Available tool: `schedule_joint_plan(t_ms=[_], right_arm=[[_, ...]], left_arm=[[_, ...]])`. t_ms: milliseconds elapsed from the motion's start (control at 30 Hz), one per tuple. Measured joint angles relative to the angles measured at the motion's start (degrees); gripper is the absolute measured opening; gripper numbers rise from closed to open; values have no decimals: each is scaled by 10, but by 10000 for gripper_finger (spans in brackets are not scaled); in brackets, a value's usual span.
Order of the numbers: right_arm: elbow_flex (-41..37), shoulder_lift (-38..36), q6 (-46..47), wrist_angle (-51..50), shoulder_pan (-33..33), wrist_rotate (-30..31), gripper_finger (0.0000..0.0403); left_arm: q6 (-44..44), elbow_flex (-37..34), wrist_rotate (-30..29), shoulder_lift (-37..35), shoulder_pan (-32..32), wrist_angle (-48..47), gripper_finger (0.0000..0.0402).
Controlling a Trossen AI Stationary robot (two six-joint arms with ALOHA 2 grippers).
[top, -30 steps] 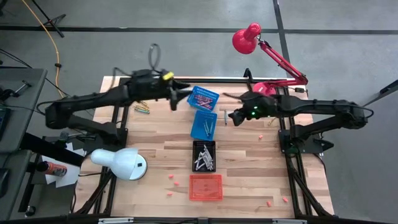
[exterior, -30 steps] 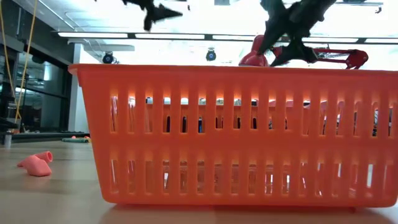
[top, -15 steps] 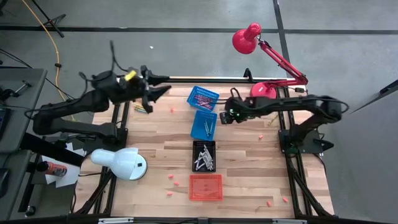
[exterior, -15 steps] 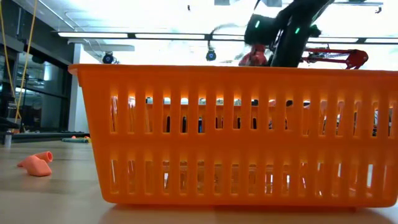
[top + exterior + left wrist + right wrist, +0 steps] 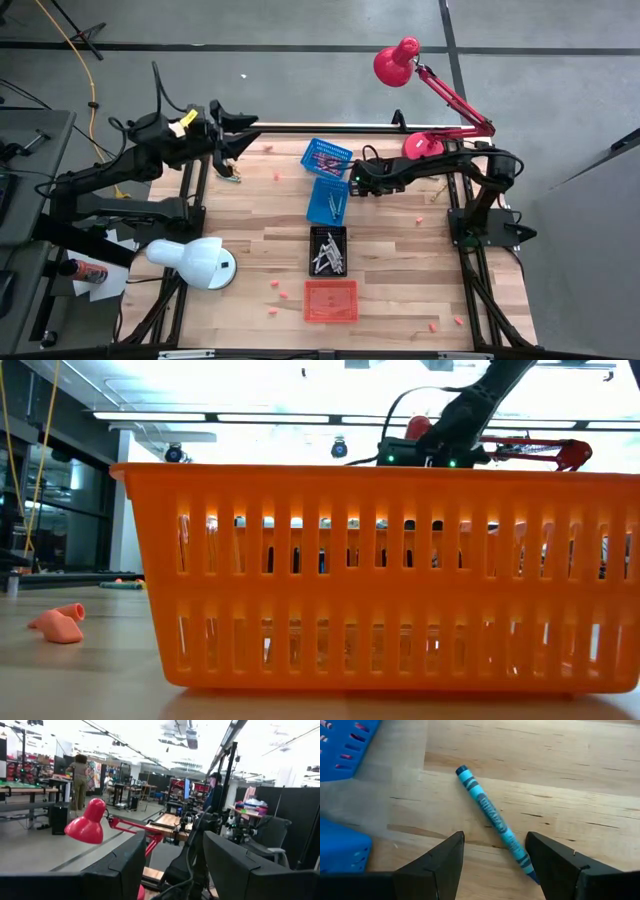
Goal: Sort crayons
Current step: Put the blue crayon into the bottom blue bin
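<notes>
From above, the right gripper sits just beside the middle blue basket, fingers spread wide and empty. The left gripper hangs high over the worktop's far corner, near a few loose crayons; its fingers stand apart, holding nothing. Crayons already fill the far blue basket and the black basket, so sorting looks well along, not finished.

At table height, the orange basket blocks nearly everything.

The left wrist sees the room, a red lamp, the other arm and a bit of the worktop.

The right wrist shows a blue crayon lying flat between the open fingers, not yet gripped, beside the blue basket.
</notes>
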Motion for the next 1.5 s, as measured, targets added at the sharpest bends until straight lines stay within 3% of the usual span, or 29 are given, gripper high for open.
schedule_joint_plan(t_ms=[200, 433, 600, 733, 833, 933, 1167, 1367, 1500], right_arm=[[0, 1, -17, -6, -1, 10, 217], [0, 1, -192, -9, -16, -27, 185], [1, 1, -260, -26, -17, -30, 119], [1, 1, -306, -53, -17, -30, 27], [0, -14, -347, -86, -14, -39, 16], [-9, -57, -369, -150, -9, -46, 9], [-129, -259, -341, -103, 11, -62, 3], [-274, -428, -196, 85, 65, -105, 2], [-331, -459, -148, 268, 106, -107, 1]], left_arm=[[-4, 0, 0, 0, 0, -16, 186], [-6, 0, -5, 0, 0, -15, 186], [-10, 0, -10, 0, 0, -12, 186], [-15, 0, -12, 0, 0, 4, 186], [-14, 0, -14, 0, 0, 22, 186], [-10, 0, -26, 0, 0, 25, 186], [-9, 0, -43, 2, 0, 22, 186], [-9, 0, -43, 5, 0, -1, 186], [-9, 0, -43, 10, -1, -28, 186]])
